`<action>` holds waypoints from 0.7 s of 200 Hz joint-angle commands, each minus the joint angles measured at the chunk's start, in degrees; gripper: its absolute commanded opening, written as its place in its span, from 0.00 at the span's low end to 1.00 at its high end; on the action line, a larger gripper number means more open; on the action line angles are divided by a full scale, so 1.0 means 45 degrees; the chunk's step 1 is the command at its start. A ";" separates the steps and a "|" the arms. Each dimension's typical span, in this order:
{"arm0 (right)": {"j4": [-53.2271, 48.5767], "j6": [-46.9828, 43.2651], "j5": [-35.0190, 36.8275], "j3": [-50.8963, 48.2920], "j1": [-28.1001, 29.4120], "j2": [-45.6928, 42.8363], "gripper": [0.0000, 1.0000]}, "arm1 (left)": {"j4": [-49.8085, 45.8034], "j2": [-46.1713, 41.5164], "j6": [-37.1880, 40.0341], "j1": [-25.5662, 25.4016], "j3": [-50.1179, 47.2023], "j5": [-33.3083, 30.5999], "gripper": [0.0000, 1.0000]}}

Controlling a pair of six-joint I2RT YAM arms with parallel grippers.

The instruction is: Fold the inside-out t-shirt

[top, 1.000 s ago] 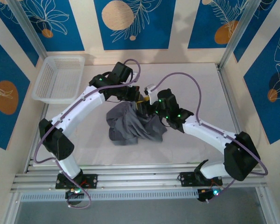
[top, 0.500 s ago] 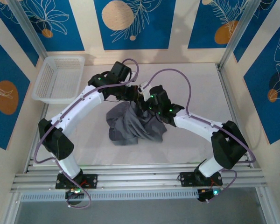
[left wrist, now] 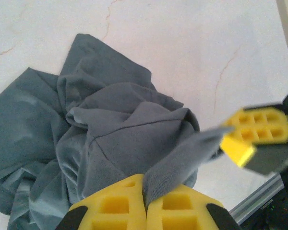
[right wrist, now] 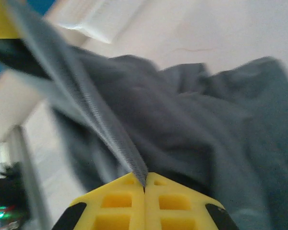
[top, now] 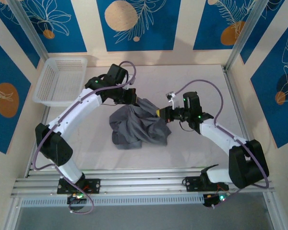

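Observation:
The inside-out t-shirt (top: 138,127) lies as a crumpled slate-grey heap at mid-table. My left gripper (top: 135,98) is shut on a raised edge of it at the heap's far side. My right gripper (top: 159,113) is shut on the same edge a little to the right. In the left wrist view, the yellow pads (left wrist: 175,206) pinch a strip of the t-shirt (left wrist: 110,129) that runs taut to the right gripper's yellow finger (left wrist: 257,132). In the right wrist view, the gripper (right wrist: 144,186) pinches a thin hem, with the rest of the t-shirt (right wrist: 201,120) below it.
A white mesh basket (top: 62,79) stands at the far left of the table. Aluminium rails (top: 144,182) run along the near edge, and a frame rail (top: 236,103) borders the right side. Bare white tabletop (top: 197,76) lies behind and to the right of the shirt.
My right gripper has shut on the shirt's edge and drawn back to the right. The left gripper has shifted slightly left, so the cloth now stretches between the two.

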 commanded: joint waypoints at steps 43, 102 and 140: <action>0.5696 0.4660 -0.4843 -0.0369 -0.0191 -0.0817 0.00 | 0.1995 0.1428 0.0791 0.0286 -0.2060 -0.1728 0.00; 0.3427 0.3791 -0.4085 -0.0412 -0.0547 -0.0848 0.00 | 0.3572 0.0555 0.2019 0.0481 -0.3590 -0.1305 0.63; 0.2612 0.3322 -0.4188 -0.0086 -0.0497 -0.0815 0.00 | 0.4694 -0.0415 0.4996 0.0155 -0.4291 0.1761 0.76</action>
